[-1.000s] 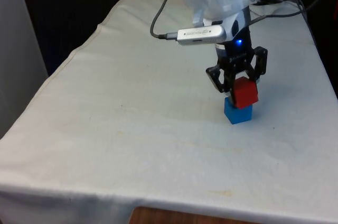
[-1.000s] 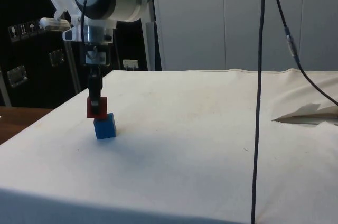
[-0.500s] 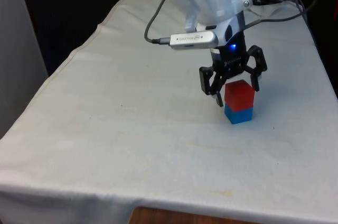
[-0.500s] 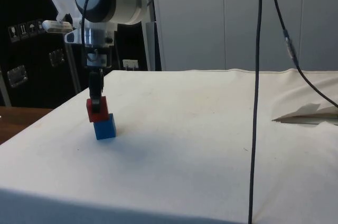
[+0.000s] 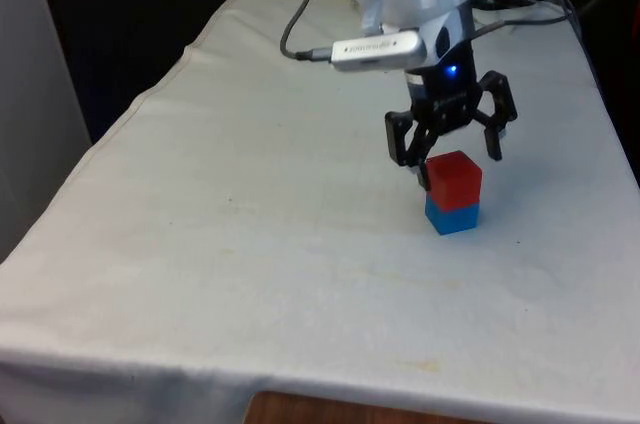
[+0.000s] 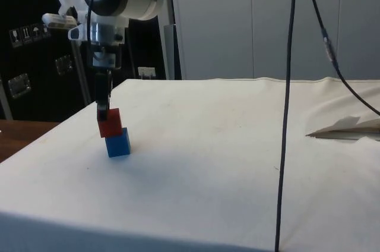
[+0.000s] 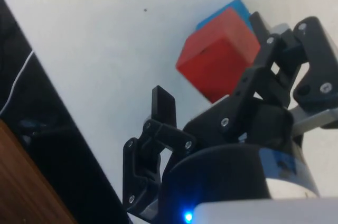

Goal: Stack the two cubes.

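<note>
White cloth covered the table [image 5: 250, 244]. On it sat the blue cube [image 5: 452, 215], with the red cube [image 5: 454, 181] off-centre on top, toward the front view's right. Just behind and above, the gripper [image 5: 455, 149] hung with fingers spread, grasping nothing, clear of the red cube. Stack likely finished; spread fingers judged to avoid nudging it.
</note>
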Motion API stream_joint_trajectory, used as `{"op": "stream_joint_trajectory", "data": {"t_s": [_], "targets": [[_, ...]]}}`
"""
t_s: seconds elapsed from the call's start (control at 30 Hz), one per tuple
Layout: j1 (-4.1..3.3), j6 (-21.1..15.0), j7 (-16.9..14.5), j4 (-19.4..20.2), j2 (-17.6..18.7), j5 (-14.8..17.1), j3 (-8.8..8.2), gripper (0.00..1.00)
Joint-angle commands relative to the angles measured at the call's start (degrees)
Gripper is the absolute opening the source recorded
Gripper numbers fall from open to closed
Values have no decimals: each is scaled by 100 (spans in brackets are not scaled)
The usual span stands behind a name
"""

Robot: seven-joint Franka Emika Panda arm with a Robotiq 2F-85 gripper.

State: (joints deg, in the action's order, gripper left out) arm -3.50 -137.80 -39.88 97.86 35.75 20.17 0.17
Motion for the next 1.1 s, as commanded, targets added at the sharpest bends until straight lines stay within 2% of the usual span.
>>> {"op": "stream_joint_trajectory", "data": {"t_s": [0.0,0.23,0.27,0.33,0.57,0.6,0.63,0.87,0.9,1.07], "targets": [[-46,-40,80,103,-126,-11,-17,100],[-92,-74,246,350,-481,11,40,100],[-69,-6,201,281,-413,0,46,100],[-92,-92,304,441,-613,11,69,100],[-103,-109,435,630,-865,0,74,100],[-86,-40,395,579,-825,0,80,100],[-103,-103,447,659,-905,0,74,100],[-103,-103,544,905,-1215,0,74,100],[-86,-40,498,825,-1140,0,80,100],[-109,-97,625,1049,-1381,-11,69,100]]}}
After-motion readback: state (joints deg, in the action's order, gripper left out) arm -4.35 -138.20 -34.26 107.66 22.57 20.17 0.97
